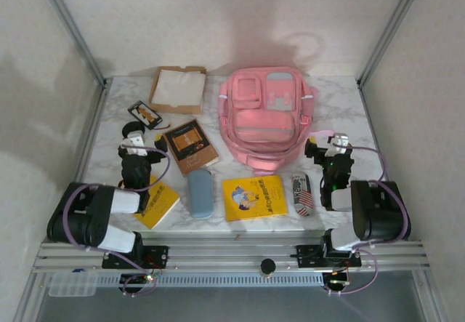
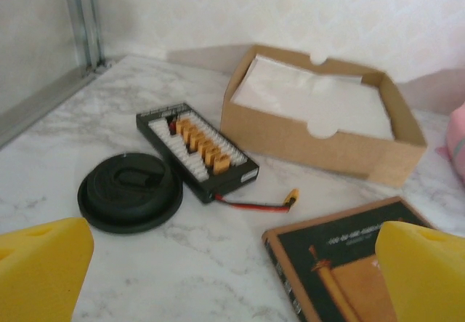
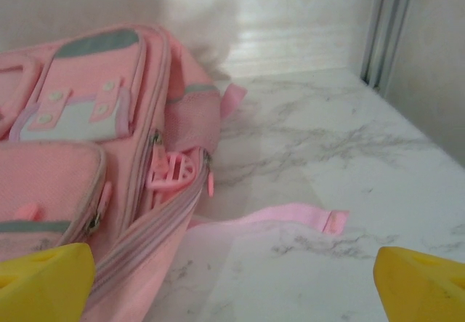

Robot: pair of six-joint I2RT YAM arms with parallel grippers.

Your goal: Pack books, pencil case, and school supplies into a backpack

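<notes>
Left pincer is wide open w/ nothing in it, yellow pads spread far apart over bare counter, a corner of the dark brown book just beside the right-hand pad. Right pincer is the same deal, gaping and empty, parked just beside the backpack on its right side, w/ a loose pink strap lying flat on the marble ahead of it. Counter is white marble w/ grey veins, boxed in by plain white walls and aluminium corner posts. The backpack lies flat at the back middle, front pockets up. Past the left pincer sit a black round disc, a black board w/ orange plugs and a shallow cardboard tray holding a white sheet. Near edge, left to right: smaller yellow book, partly hidden by the left arm, a blue-grey case, the big yellow book, and a red/white patterned roll; can't tell what that one is. Both arms are folded low at the near corners, forearms reaching fwd, wrists roughly level.
</notes>
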